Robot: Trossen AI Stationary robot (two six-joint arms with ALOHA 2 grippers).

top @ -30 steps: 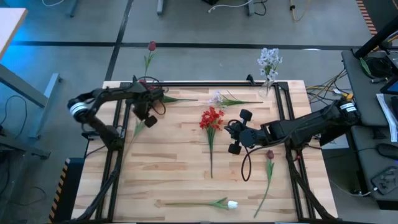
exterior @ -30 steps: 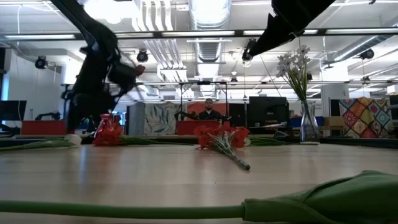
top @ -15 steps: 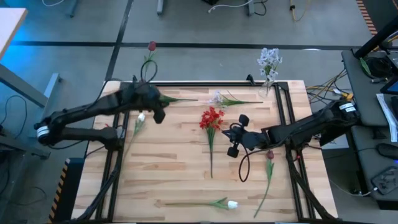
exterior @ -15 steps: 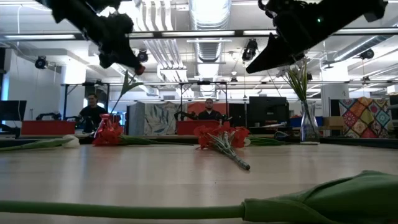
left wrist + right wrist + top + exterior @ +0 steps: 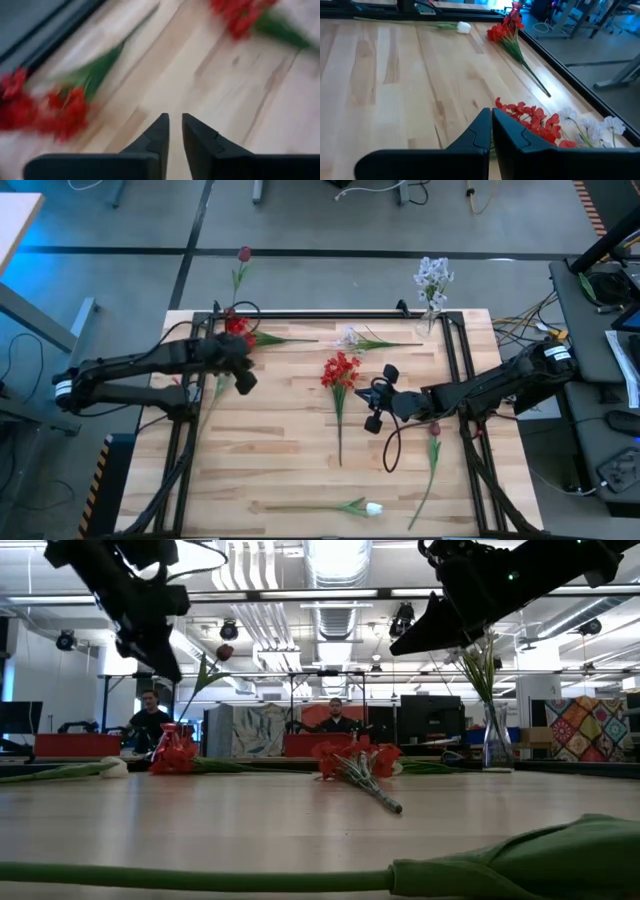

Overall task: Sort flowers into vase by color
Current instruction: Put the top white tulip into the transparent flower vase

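Observation:
My left gripper (image 5: 241, 378) hangs above the table's far left, its fingers a narrow gap apart with nothing between them (image 5: 175, 131). Below it lie a red cluster (image 5: 237, 328) and a white tulip (image 5: 463, 27). My right gripper (image 5: 376, 406) is shut and empty, in the air just right of the middle red cluster (image 5: 340, 370). A pale spray (image 5: 350, 338), a maroon tulip (image 5: 434, 428) and another white tulip (image 5: 372, 508) lie flat on the wood. Pale blue-white flowers (image 5: 432, 278) stand in a glass vase (image 5: 495, 740) at the far right.
A maroon tulip (image 5: 243, 255) stands upright beyond the table's far left edge; what holds it does not show. A black rail frames the table (image 5: 330, 314). A black cable (image 5: 392, 450) loops below my right gripper. People sit in the room behind (image 5: 335, 718).
My left gripper has risen, moved a little to the right and tipped further down; the red cluster at the far left now shows from under the arm. My right gripper has sunk a little. The flowers on the table have kept still.

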